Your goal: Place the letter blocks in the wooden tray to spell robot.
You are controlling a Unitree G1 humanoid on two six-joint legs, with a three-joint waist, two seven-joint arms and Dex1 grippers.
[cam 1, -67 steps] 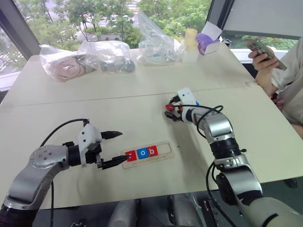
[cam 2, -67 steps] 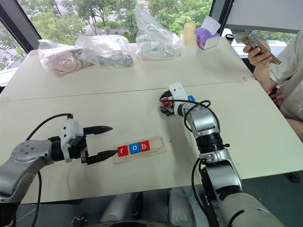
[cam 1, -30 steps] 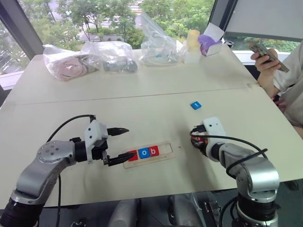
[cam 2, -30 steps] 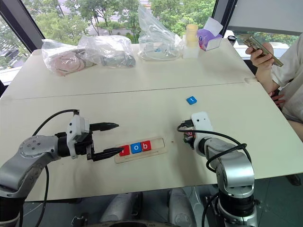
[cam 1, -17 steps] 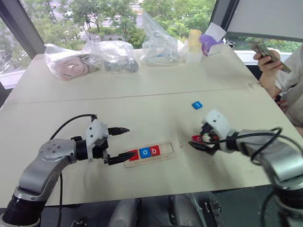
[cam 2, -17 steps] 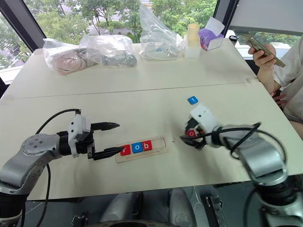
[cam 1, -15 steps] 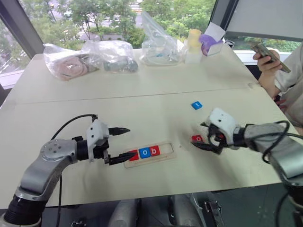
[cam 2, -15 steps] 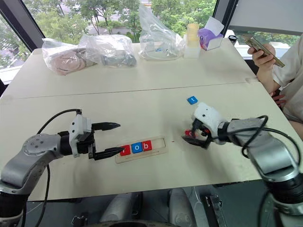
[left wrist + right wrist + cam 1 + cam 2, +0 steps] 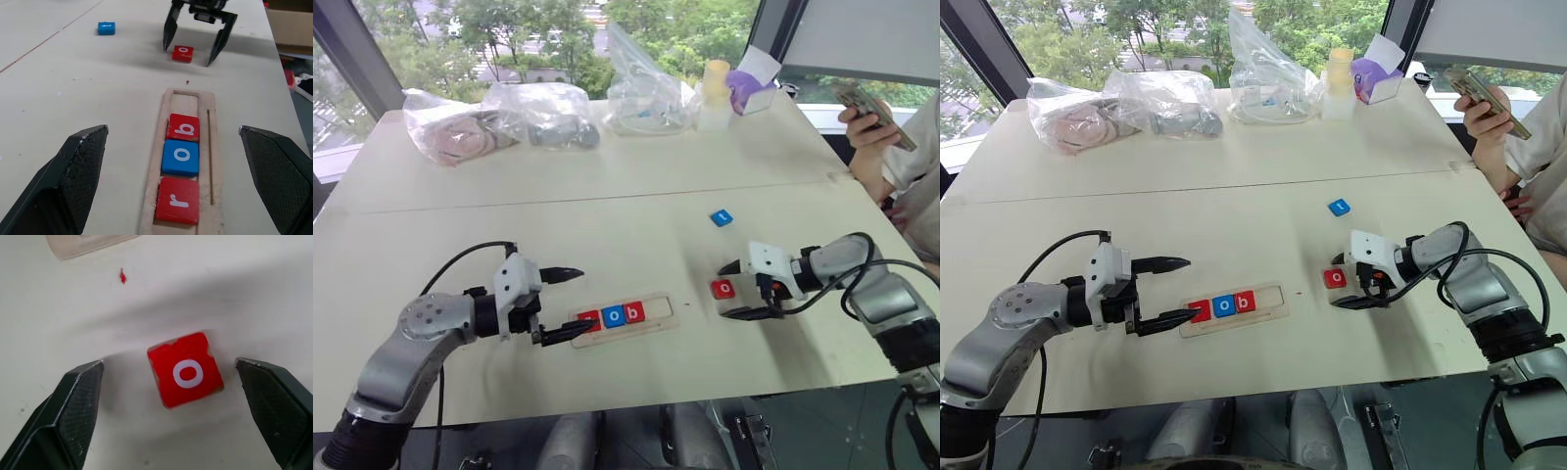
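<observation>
Right pincer [image 9: 732,290] open astride red tile [image 9: 723,288]; wooden tray [image 9: 658,315] holds three tiles.

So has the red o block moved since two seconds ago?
Yes. The red o block was carried from mid-table to a spot on the table just right of the wooden tray.

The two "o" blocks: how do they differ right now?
The red o block lies loose on the table, between the open fingers of the right gripper; the blue o block sits in the wooden tray between r and b. One is red, the other blue. Both lie flat, letter up, with a white "o".
</observation>
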